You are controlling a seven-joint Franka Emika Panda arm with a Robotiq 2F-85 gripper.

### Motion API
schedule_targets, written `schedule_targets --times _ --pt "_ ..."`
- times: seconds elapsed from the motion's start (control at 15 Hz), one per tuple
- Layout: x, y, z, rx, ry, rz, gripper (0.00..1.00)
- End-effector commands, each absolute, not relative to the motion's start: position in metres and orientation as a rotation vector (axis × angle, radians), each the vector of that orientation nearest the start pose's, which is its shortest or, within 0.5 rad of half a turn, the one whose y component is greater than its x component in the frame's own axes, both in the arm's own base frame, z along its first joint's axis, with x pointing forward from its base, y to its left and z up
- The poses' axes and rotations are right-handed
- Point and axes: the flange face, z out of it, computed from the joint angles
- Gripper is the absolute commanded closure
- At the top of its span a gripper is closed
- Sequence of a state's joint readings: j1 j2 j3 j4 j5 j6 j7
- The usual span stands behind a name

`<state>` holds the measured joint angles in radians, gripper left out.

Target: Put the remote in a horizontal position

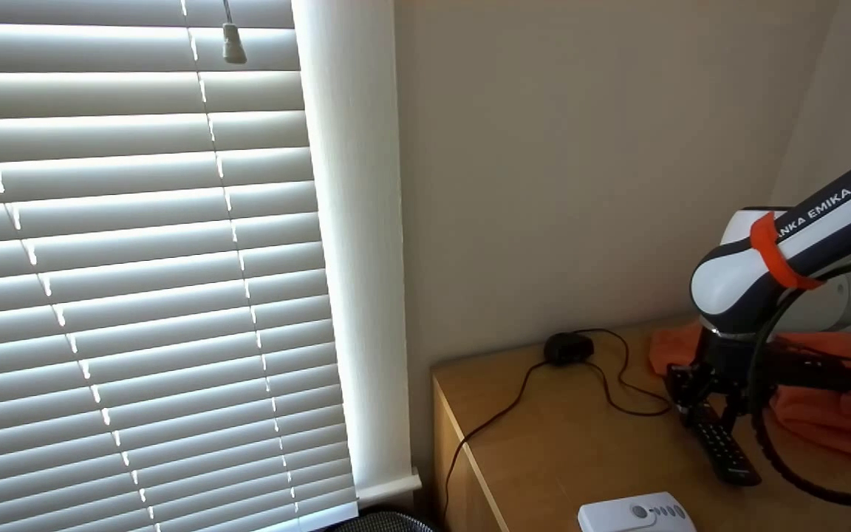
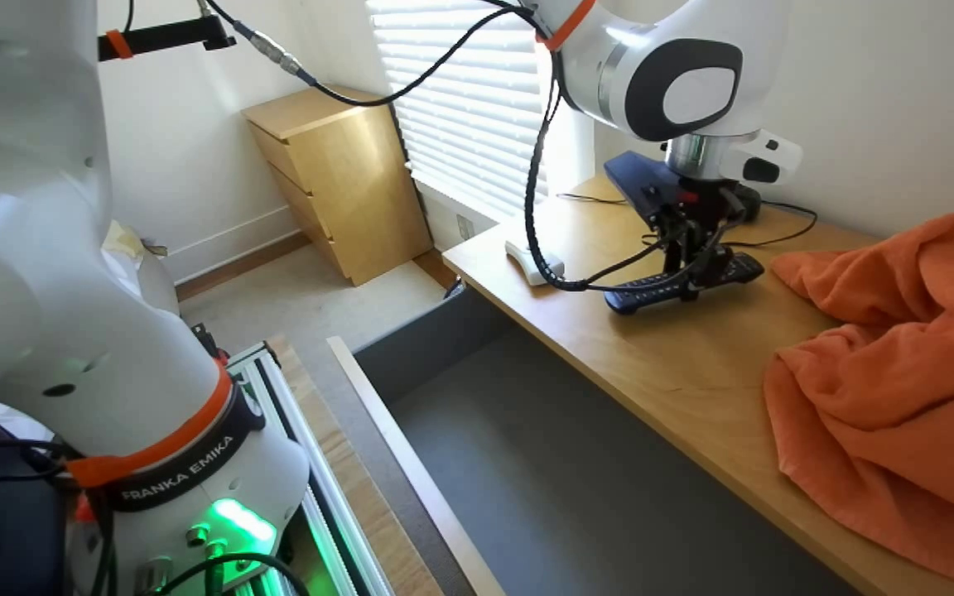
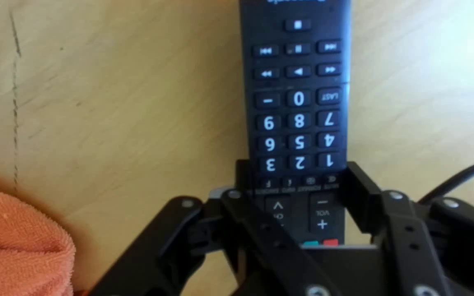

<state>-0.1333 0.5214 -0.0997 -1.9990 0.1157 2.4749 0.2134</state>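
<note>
A plain beige wall (image 1: 580, 162) and a window blind (image 1: 137, 295) with light between its slats back the scene. The robot arm (image 2: 696, 91), banded in orange, reaches over a wooden top (image 2: 676, 364); below the top's edge, in an exterior view, a grey-lined drawer (image 2: 543, 447) stands pulled out. An orange cloth (image 2: 899, 364) lies bunched on the wood. The gripper (image 3: 298, 179) points down and grasps the remote (image 3: 298, 111), one finger against each long edge, where the number keys give way to the volume keys. The remote is keys up, between the orange cloth and a flat white device (image 1: 632, 512) with a round button; whether it touches the wood or is just above it, I cannot tell. Near the wall, on the wood, sits a small corded black object (image 1: 568, 349).
</note>
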Motion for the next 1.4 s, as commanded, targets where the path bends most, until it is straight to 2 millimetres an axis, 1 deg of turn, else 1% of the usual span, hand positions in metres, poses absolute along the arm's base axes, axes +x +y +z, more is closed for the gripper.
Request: schedule_targets --times 0.0,0.2,0.53,0.87,1.07,1.33 --pt "0.587 -0.133 0.201 -2.903 1.098 0.01 0.69" --pt "0.59 -0.133 0.201 -2.817 1.32 -0.016 0.69" --pt "0.591 -0.144 0.199 -2.654 1.698 -0.009 0.69" --pt "0.587 -0.144 0.186 -2.435 2.051 0.057 0.69" --pt "0.586 -0.139 0.18 -2.329 2.167 0.121 0.69" --pt "0.588 -0.136 0.182 -2.26 2.23 0.143 0.69"
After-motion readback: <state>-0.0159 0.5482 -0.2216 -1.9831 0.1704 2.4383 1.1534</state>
